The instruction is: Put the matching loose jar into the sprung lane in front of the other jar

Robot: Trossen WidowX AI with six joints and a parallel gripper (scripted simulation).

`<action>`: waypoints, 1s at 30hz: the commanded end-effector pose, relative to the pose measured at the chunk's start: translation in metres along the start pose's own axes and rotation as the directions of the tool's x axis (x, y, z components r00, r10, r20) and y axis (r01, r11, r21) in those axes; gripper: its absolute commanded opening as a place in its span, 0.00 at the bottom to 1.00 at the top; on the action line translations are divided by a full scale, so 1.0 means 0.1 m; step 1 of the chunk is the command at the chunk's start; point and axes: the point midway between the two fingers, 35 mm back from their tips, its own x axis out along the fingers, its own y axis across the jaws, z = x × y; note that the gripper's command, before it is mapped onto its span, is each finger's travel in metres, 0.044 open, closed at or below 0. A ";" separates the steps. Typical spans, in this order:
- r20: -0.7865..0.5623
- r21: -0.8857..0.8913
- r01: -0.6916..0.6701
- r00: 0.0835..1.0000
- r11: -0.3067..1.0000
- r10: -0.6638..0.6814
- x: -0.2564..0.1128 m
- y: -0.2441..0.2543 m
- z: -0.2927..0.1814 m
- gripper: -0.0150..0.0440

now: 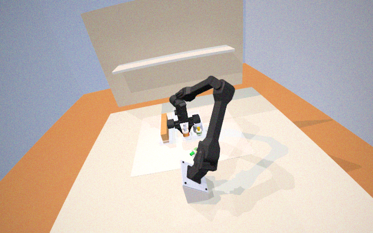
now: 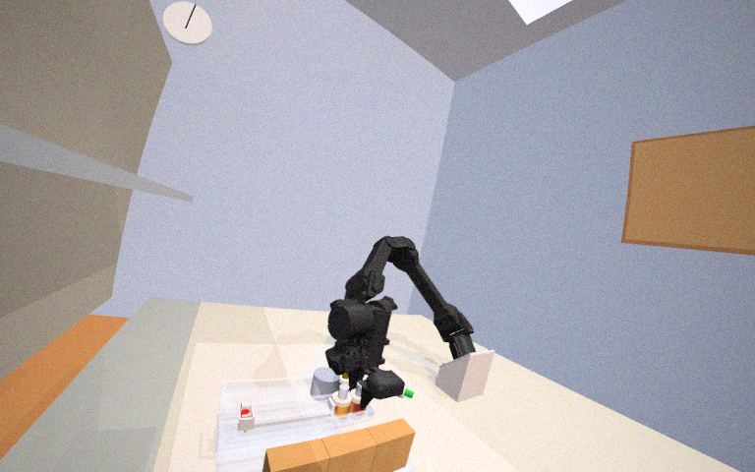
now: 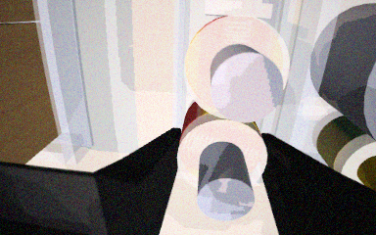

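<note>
My gripper (image 1: pixel 185 131) (image 2: pixel 359 394) (image 3: pixel 219 139) is shut on a jar with an amber-red body, white collar and grey knob. This held jar (image 1: pixel 185 134) (image 2: pixel 357 402) (image 3: pixel 188 159) is upright at the front end of the sprung lane. The matching old jar (image 2: pixel 341 404) (image 3: pixel 198 64) stands directly behind it; in the wrist view the two look very close or touching. A small white pusher part (image 3: pixel 245 9) shows behind the old jar. The clear front stop (image 1: pixel 187 138) is low and faint. Whether the held jar's base touches the lane floor cannot be told.
Orange boxes (image 1: pixel 164 124) (image 2: pixel 350 447) stand in the lane at left in the top view. On the other side are a grey cylinder (image 2: pixel 325 383) (image 3: pixel 338 64) and a yellow-capped jar (image 1: pixel 198 131) (image 3: pixel 338 132). A green-capped jar (image 1: pixel 192 153) (image 2: pixel 409 393) lies nearer the arm's base.
</note>
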 end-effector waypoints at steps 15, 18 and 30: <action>0.008 0.012 0.008 1.000 1.000 -0.009 0.04 -0.03 0.02 0.25; 0.008 0.012 0.008 1.000 1.000 -0.009 0.04 -0.03 0.01 0.25; 0.008 0.012 0.008 1.000 1.000 -0.009 0.04 -0.03 -0.01 0.25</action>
